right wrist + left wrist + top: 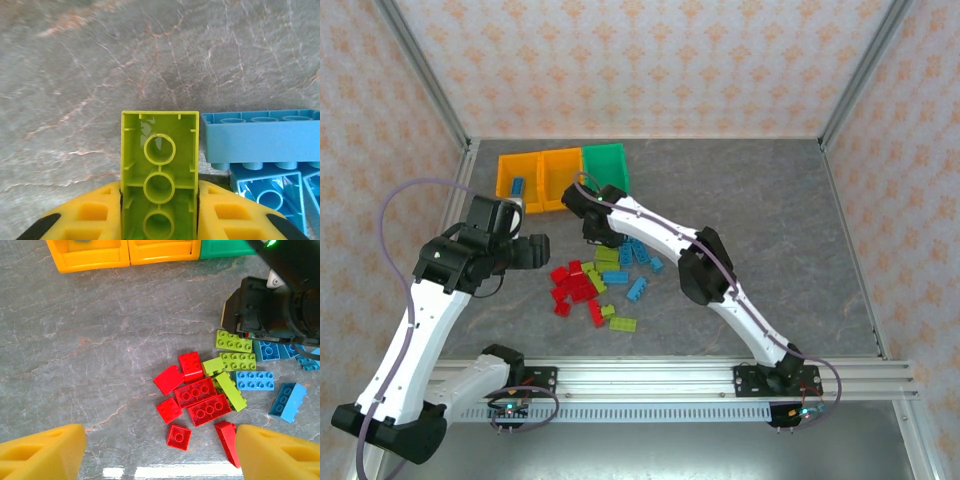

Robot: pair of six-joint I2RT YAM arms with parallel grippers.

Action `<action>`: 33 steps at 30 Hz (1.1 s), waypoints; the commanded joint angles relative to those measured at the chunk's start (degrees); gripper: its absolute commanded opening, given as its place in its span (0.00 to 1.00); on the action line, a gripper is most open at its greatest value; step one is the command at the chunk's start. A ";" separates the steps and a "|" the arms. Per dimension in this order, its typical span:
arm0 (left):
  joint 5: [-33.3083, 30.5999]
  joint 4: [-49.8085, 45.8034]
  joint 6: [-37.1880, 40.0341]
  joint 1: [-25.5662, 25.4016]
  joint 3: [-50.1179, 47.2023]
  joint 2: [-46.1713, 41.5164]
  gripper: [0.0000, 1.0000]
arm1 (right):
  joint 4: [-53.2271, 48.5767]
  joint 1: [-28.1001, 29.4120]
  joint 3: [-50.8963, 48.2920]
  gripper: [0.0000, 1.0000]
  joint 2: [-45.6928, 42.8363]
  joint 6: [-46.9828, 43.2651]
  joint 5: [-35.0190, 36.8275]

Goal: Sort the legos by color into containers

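Note:
Red, light blue and lime green legos [598,284] lie in a loose pile mid-table. My right gripper [597,236] stands at the pile's far edge, and in the right wrist view this gripper [160,216] is shut on a lime green lego [159,170] with its hollow underside facing the camera. My left gripper [160,455] is open above the table, its yellow fingers [42,452] wide apart, with red legos [200,401] just ahead and nothing between them. Three joined containers sit at the back: two orange-yellow [540,180] and one green [606,165].
A blue lego [518,187] lies in the leftmost orange-yellow bin. Light blue legos [260,135] lie right beside the held brick. The right arm's wrist [267,310] looms over the lime [234,341] and blue [255,381] bricks. A metal rail [670,378] runs along the near edge.

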 commanded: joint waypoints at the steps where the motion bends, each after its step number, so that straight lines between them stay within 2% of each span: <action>1: -1.58 -1.77 -2.59 -0.54 1.55 -0.64 0.79 | 11.62 0.22 -2.41 0.28 -10.54 -7.14 0.26; 5: -1.92 -1.94 -5.97 -0.52 3.20 -0.55 0.79 | 23.78 0.22 -3.61 0.27 -11.02 -12.55 -1.03; 12: -2.10 -1.10 -6.87 -0.51 4.06 -0.40 0.81 | 27.84 -0.17 13.42 0.27 2.36 -16.30 3.20; 15: -1.79 -0.67 -6.82 -0.46 4.23 0.03 0.81 | 35.59 -1.06 14.26 0.26 5.40 -16.96 4.34; 19: -1.67 -0.39 -6.77 -0.52 3.76 0.48 0.81 | 48.00 -1.93 14.80 0.20 8.72 -22.04 6.58; 21: -1.69 -0.09 -6.93 -0.54 2.83 0.45 0.82 | 51.47 -1.98 17.28 0.14 11.22 -25.27 6.87; 23: -1.69 -0.04 -6.97 -0.52 2.01 0.38 0.82 | 52.79 -2.26 21.06 0.15 14.11 -26.49 6.03; 27: -2.40 -0.22 -6.70 -0.53 1.48 0.66 0.82 | 54.32 -4.01 23.14 0.27 16.23 -20.41 6.70; 30: -3.26 -0.14 -6.07 -0.48 1.43 1.32 0.83 | 55.43 -5.09 22.91 0.58 16.22 -18.18 4.66; 33: -3.68 0.22 -6.13 -0.52 1.15 2.21 0.84 | 53.74 -5.56 23.83 0.70 14.92 -19.14 0.88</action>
